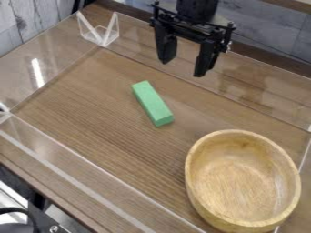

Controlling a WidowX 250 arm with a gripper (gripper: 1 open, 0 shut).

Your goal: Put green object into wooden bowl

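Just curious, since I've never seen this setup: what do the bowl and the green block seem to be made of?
Bowl: likely wood, smooth, judging by its light tan color. Green block: matte, perhaps plastic or painted wood; no grain shows.

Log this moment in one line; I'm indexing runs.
hand: open, holding nothing | green object: on table | wooden bowl: nothing inside | status: not yet placed

matt green block (153, 103), smooth wooden bowl (242, 179)
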